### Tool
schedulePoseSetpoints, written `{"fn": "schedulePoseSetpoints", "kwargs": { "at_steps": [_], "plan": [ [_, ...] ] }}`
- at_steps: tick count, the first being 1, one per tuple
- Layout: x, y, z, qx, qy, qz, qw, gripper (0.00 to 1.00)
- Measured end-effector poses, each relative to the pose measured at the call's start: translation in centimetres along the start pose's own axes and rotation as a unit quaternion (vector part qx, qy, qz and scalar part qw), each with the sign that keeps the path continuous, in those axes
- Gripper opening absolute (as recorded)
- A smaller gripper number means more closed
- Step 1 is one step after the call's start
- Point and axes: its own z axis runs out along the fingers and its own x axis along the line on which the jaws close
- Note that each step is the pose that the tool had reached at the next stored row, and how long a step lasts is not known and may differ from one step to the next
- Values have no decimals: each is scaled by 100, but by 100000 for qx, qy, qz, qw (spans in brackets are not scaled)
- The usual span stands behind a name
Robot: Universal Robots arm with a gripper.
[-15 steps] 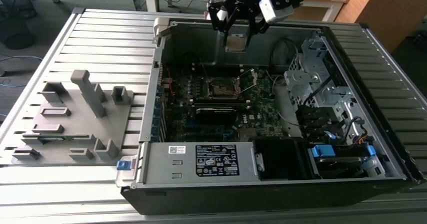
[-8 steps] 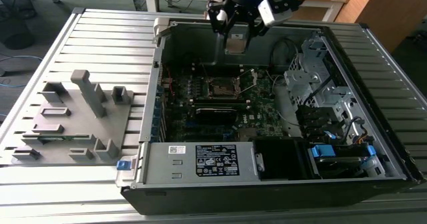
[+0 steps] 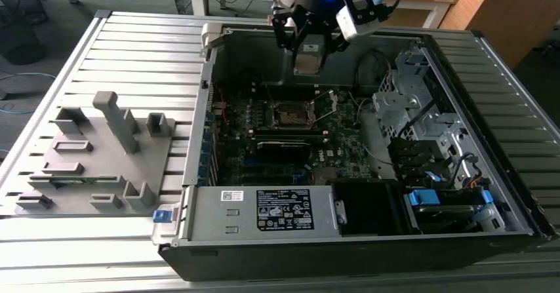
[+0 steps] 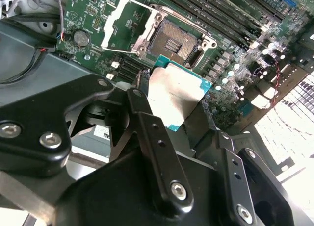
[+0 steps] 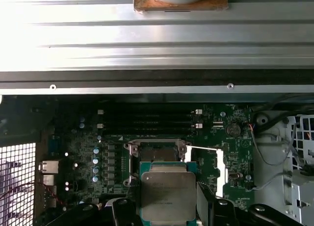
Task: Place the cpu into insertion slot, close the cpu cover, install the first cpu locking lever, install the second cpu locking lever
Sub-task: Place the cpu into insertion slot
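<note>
My gripper [image 3: 308, 62] hangs above the far part of the open computer case [image 3: 199, 175]. It is shut on the cpu [image 4: 174, 96], a flat square chip with a dull silver top and a green edge, held by two opposite sides between black fingers [image 4: 147, 133]. Below it on the motherboard lies the insertion slot [image 4: 171, 42], dark in the centre with a silver rim and nothing in it. The cpu cover [image 4: 117, 22] is swung open beside the slot. In the first wrist view the cpu [image 5: 168, 189] overlaps the near edge of the insertion slot [image 5: 157, 151], with the cpu cover [image 5: 221, 167] to one side.
A power supply box [image 3: 280, 208] with a white label fills the case's near end. Drive cages and cables [image 3: 420, 109] crowd the exterior view's right. A long black card [image 3: 284, 150] lies just near of the slot, memory slots [image 5: 147, 119] beyond it. A grey fixture [image 3: 96, 155] stands on the slatted table at the left.
</note>
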Motion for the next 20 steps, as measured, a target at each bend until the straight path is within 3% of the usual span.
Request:
{"fn": "schedulePoseSetpoints", "kwargs": {
  "at_steps": [8,15,20],
  "plan": [
    [16,-9,98,0,7,-53,100000,54],
    [17,-10,105,2,7,-50,100000,54],
    [16,-16,168,-5,5,-51,100000,54]
  ]
}}
